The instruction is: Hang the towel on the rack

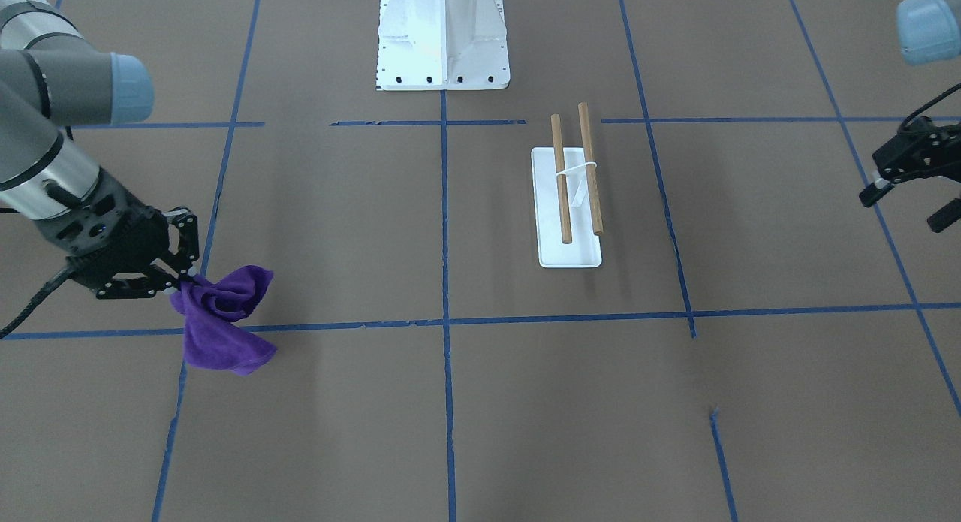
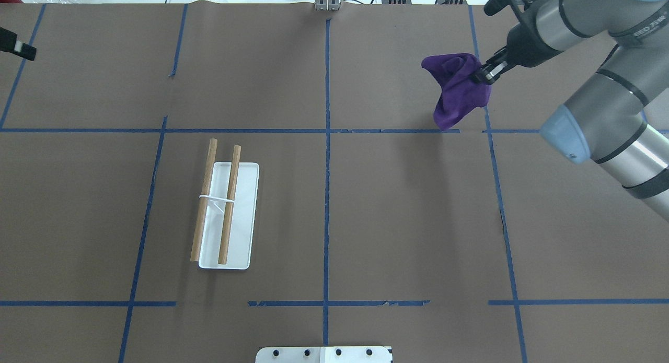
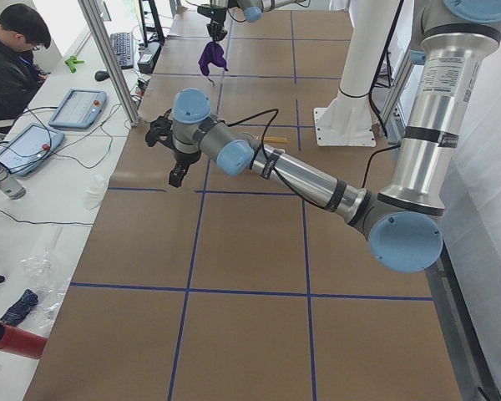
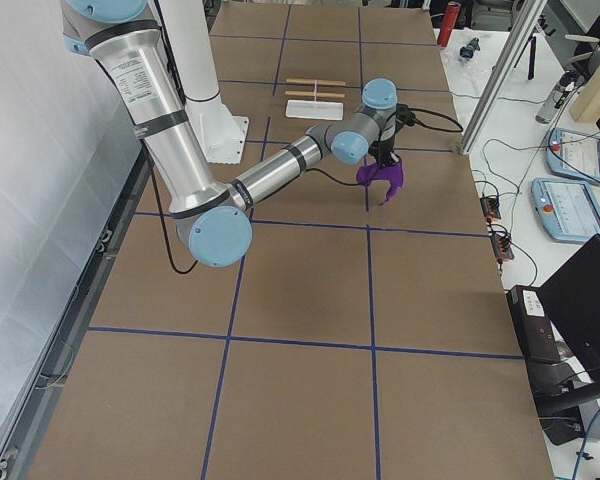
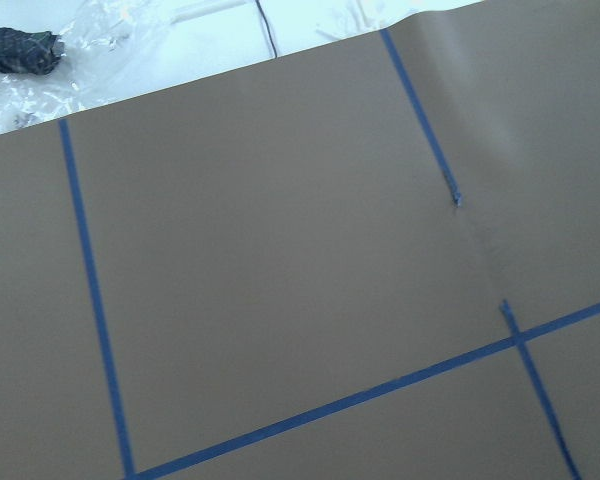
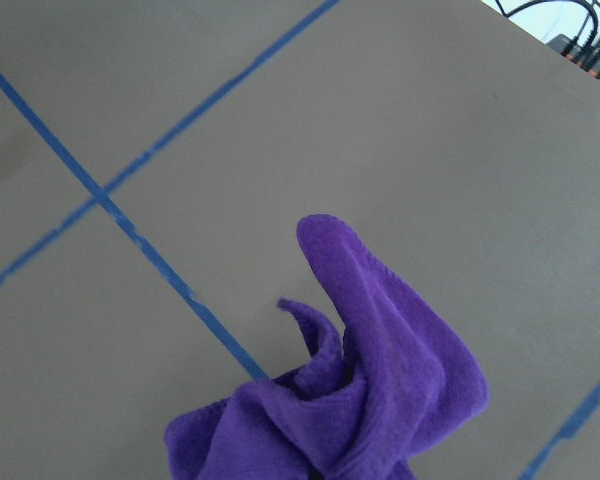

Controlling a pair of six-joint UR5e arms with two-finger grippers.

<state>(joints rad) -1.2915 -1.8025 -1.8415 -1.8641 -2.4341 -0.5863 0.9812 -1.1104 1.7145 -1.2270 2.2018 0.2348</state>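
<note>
The purple towel [image 1: 224,319] hangs bunched from my right gripper [image 1: 182,283], which is shut on its upper edge and holds it above the table. It also shows in the overhead view [image 2: 456,89] and the right wrist view [image 6: 370,400]. The rack [image 1: 575,178] has two brown wooden rods over a flat white base [image 1: 570,256]; it stands in the other half of the table [image 2: 219,206], far from the towel. Nothing hangs on it. My left gripper [image 1: 908,206] is open and empty, raised beside the table's edge, well off from the rack.
The white bolted robot pedestal [image 1: 443,41] stands at the robot's side of the table. Blue tape lines mark a grid on the brown table. An operator [image 3: 12,58] sits at a side desk with tablets and cables beyond the table's far edge.
</note>
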